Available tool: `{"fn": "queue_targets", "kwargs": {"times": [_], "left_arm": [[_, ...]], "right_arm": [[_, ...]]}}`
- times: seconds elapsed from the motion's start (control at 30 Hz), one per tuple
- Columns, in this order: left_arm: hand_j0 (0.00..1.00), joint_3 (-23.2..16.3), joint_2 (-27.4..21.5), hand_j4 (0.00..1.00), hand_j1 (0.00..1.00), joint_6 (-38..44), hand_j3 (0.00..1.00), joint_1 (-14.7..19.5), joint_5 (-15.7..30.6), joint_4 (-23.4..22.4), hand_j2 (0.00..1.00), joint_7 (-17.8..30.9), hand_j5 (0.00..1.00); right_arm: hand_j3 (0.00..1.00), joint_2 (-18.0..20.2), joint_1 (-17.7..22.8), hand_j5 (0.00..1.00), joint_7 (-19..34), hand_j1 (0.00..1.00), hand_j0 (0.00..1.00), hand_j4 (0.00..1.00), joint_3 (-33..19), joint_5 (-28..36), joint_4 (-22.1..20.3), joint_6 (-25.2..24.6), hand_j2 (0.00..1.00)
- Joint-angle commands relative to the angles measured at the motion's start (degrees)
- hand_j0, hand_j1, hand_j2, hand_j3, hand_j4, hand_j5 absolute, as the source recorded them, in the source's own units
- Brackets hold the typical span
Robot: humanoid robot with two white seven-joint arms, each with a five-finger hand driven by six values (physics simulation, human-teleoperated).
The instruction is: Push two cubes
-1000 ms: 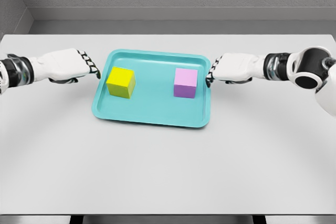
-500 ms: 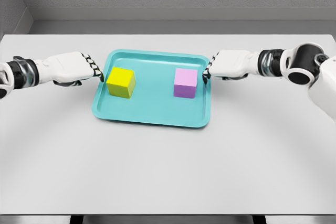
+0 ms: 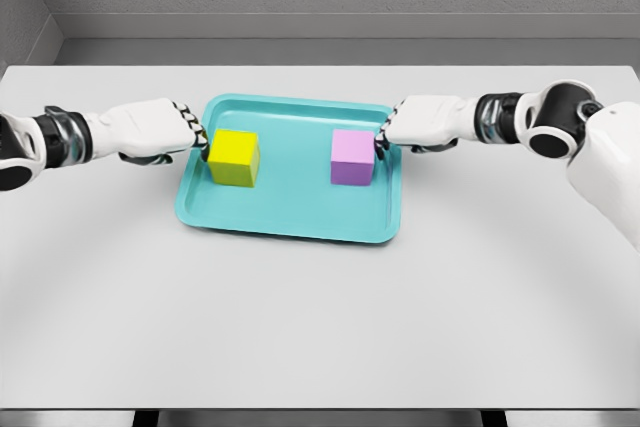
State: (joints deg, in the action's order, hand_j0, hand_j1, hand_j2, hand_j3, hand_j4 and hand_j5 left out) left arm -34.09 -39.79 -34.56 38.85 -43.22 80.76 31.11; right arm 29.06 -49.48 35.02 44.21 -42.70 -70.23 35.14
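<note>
We are pressing curled fingers of the left hand (image 3: 165, 131) against the yellow plastic cube (image 3: 234, 157) and of the right hand (image 3: 420, 124) against the pink plastic cube (image 3: 353, 157), mid-frame; next, inward pushing.

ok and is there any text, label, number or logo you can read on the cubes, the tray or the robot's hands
None: no text, number, label or logo can be read anywhere.
yellow cube: plain faces.
purple cube: plain faces.
teal tray: unmarked.
left hand and right hand: white shells with only dark joint patterns on the fingers, no letters.
</note>
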Motion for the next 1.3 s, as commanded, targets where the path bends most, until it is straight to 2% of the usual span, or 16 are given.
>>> {"fn": "queue_targets", "kwargs": {"times": [0.0,1.03,1.27], "left_arm": [[0.70,-0.19,0.51,0.70,0.70,-0.44,0.70,0.00,-0.29,0.19,0.70,0.18,0.70],[0.70,-0.10,4.81,0.70,0.70,-0.44,0.70,0.61,-0.55,1.95,0.70,2.46,0.70],[0.70,0.42,4.73,0.70,0.70,-0.44,0.70,0.26,-0.38,1.16,0.70,2.55,0.70]], "right_arm": [[0.64,-0.94,0.00,0.64,-0.02,0.64,0.64,0.64,0.00,-0.10,0.80,-0.14,0.64],[0.64,-4.01,-1.14,0.64,-0.02,0.64,0.64,0.64,1.76,-0.10,0.27,-0.14,0.64],[0.64,-3.66,-1.84,0.64,-0.02,0.64,0.64,0.64,1.84,-1.16,2.38,-0.14,0.64]]}}
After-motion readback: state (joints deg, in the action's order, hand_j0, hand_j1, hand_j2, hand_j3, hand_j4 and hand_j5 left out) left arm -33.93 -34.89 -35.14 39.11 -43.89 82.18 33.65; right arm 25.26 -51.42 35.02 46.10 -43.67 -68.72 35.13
